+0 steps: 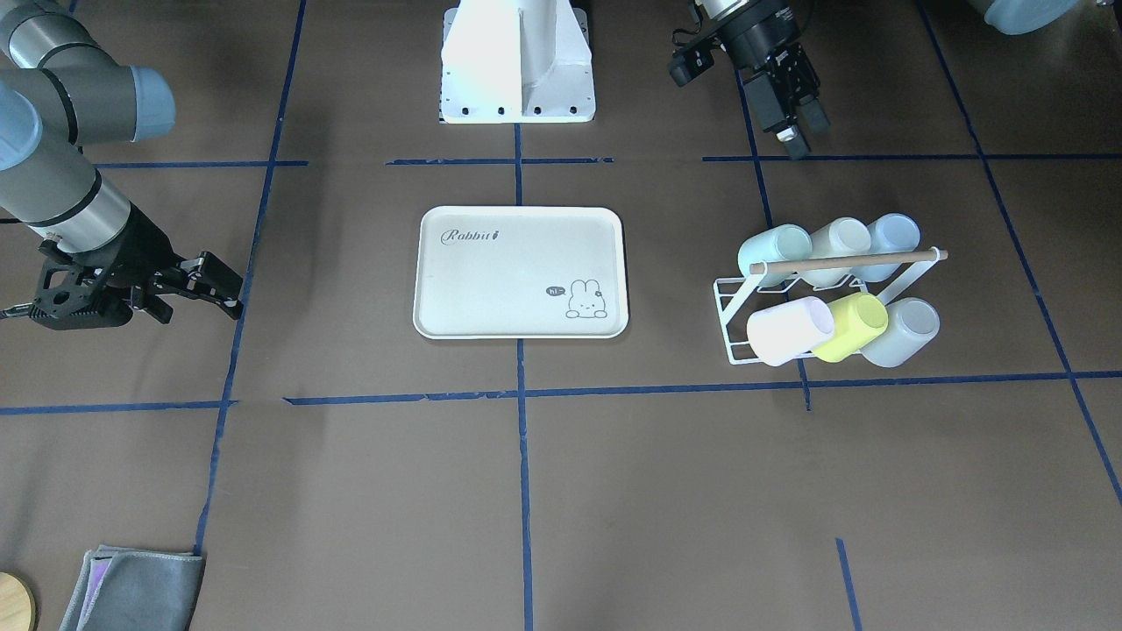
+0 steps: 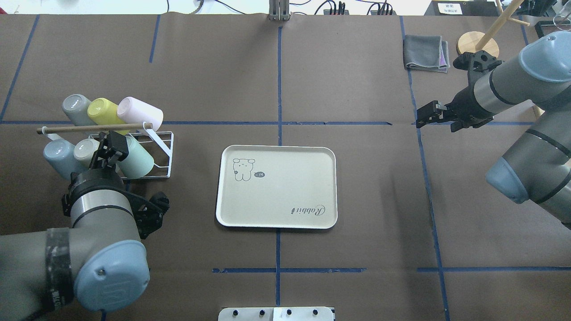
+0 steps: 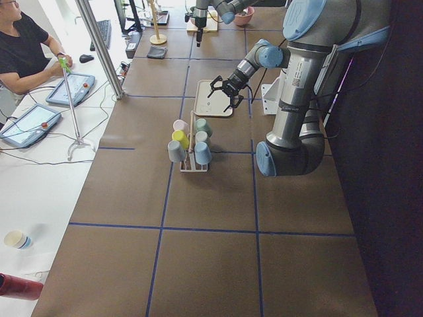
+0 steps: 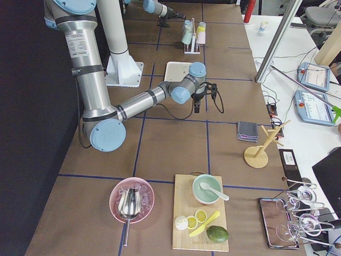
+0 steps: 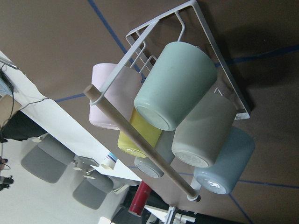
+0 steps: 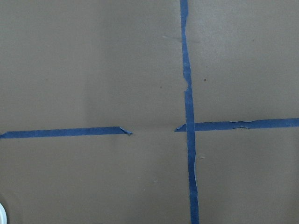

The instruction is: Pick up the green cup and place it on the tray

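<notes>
Green cup [image 1: 776, 248] on rack [image 1: 841, 261]; tray [image 1: 508, 289] flat

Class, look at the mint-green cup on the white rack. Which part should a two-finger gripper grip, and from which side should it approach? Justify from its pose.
Probably the side wall near the closed base of the green cup. It lies tilted on the rack, at the row's tray-side end, with its base towards the left gripper. So approach from the base end.

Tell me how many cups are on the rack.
6, all on the rack. Robot-side row: green cup, cream cup, blue cup. Other row: pink cup, yellow cup, grey cup. None seems hidden.
</notes>
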